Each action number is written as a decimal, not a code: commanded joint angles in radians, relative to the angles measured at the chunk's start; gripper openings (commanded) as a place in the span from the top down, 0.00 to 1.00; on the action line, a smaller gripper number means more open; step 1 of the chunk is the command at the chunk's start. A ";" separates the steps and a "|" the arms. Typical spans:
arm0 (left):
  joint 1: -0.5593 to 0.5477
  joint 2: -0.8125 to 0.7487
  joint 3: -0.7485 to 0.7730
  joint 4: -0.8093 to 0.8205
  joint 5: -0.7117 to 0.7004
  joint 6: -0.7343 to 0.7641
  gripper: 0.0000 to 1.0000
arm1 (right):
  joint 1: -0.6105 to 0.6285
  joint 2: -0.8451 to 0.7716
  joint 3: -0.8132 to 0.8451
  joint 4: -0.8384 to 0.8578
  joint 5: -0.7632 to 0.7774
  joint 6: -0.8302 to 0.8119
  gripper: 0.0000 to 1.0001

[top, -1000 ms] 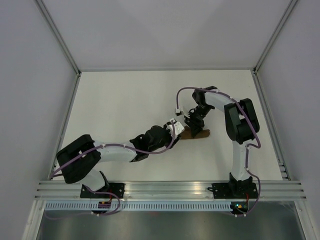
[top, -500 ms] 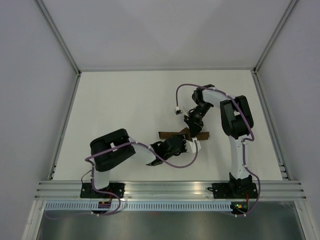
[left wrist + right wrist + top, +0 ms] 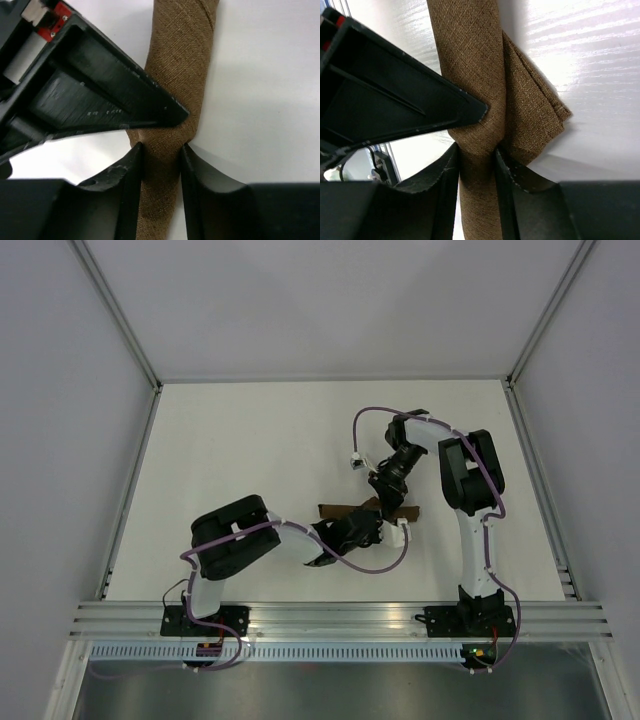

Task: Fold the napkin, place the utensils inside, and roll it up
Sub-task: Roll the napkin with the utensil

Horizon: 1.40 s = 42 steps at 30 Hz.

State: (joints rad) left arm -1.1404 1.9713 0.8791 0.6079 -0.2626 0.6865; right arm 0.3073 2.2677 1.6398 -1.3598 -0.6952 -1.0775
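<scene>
The dark brown napkin [image 3: 336,510] lies rolled into a narrow tube on the white table, between the two arms. In the left wrist view my left gripper [image 3: 161,152] is shut on the napkin roll [image 3: 175,65], its fingers pinching the cloth. In the right wrist view my right gripper [image 3: 476,155] is shut on the same roll [image 3: 470,60], with a loose folded corner [image 3: 535,105] sticking out to the right. Each wrist view shows the other gripper's black finger touching the roll from the left.
The white table [image 3: 240,450] is walled by white panels with aluminium posts at the back corners. An aluminium rail [image 3: 340,620] runs along the near edge by the arm bases. A purple cable [image 3: 360,435] loops above the right wrist.
The left arm has folded back and swung its wrist to the right over the roll. The napkin's left end has come into view. The right gripper stayed at the roll.
</scene>
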 commanded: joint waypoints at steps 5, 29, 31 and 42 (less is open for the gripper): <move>0.019 0.041 0.130 -0.368 0.252 -0.051 0.75 | -0.004 0.066 -0.015 0.152 0.088 -0.033 0.39; 0.148 0.029 0.285 -0.672 0.569 -0.199 0.83 | -0.290 -0.260 -0.012 0.384 -0.299 0.280 0.17; 0.177 0.040 0.316 -0.717 0.609 -0.219 0.83 | -0.353 -0.318 -0.052 0.425 -0.337 0.283 0.17; 0.347 0.198 0.606 -1.062 0.951 -0.303 0.79 | -0.471 -0.762 -0.522 0.741 -0.331 0.255 0.17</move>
State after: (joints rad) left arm -0.8280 2.0926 1.4231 -0.2504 0.5461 0.4500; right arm -0.1772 1.6260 1.2434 -0.7666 -0.9718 -0.7738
